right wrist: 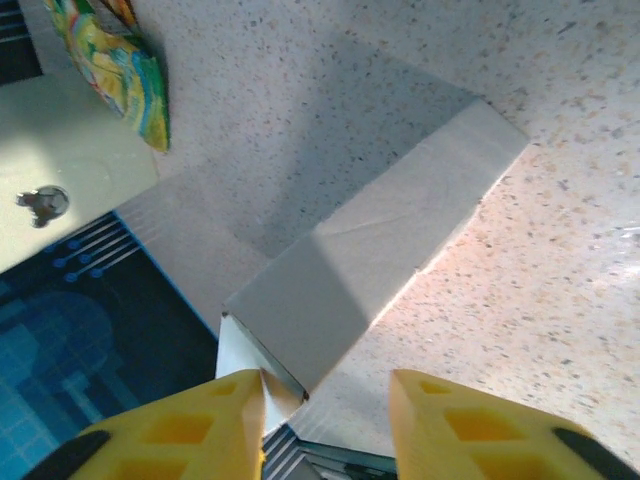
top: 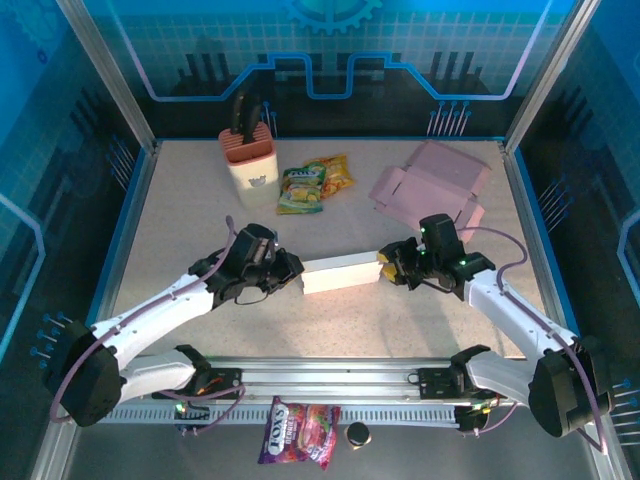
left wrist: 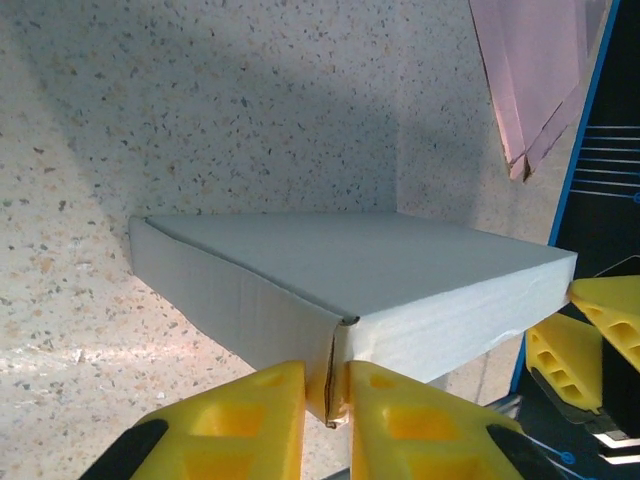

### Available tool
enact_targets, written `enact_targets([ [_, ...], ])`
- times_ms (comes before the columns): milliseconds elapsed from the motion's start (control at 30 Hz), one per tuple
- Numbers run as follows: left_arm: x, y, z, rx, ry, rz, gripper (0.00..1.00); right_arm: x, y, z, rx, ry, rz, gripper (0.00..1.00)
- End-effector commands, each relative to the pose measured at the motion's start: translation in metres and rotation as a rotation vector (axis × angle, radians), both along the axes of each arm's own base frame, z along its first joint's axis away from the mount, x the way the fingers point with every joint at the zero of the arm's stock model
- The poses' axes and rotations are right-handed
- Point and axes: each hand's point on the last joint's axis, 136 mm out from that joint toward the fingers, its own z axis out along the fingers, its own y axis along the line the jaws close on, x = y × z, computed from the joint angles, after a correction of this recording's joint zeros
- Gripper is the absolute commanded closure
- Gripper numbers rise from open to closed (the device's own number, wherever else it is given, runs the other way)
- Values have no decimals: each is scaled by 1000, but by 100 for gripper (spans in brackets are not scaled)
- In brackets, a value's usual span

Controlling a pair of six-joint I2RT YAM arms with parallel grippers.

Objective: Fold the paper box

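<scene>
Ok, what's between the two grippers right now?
The white box spans the gap, one end at the left gripper, the other at the right gripper; the top view shows it.

Table (top: 180, 200): speckled beige stone-look top, lying inside a thin blue edging (top: 129, 215).
Back wall (top: 200, 50): glossy blue panel, carrying a pale grid, circuit lines and a gear motif.
Corner posts (top: 105, 70): aluminium profile, rising aslant at both rear corners.
Rail (top: 330, 375): aluminium, running along the near edge.
Light: falling from above, casting soft grey shadows and glaring bright on the tabletop.
</scene>
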Motion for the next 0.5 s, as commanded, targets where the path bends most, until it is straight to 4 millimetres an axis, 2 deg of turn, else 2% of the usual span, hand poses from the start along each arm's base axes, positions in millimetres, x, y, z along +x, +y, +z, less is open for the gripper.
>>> enact_targets([
  [0,-28,27,-45,230,90,-49,83,0,-9,19,-62,-33,49,57],
  [100,-29,21,-40,268,33,-97,83,0,-13,34,-74,-73,81,55],
  [167,-31,18,-40,289,10,-123,83,-4,-18,34,-77,-69,96,55],
  [333,-41,12,-43,304,-26,-163,83,-21,-30,20,-83,-42,121,57],
  [467,-50,15,-49,300,-13,-159,83,-37,-35,9,-100,-22,165,57],
])
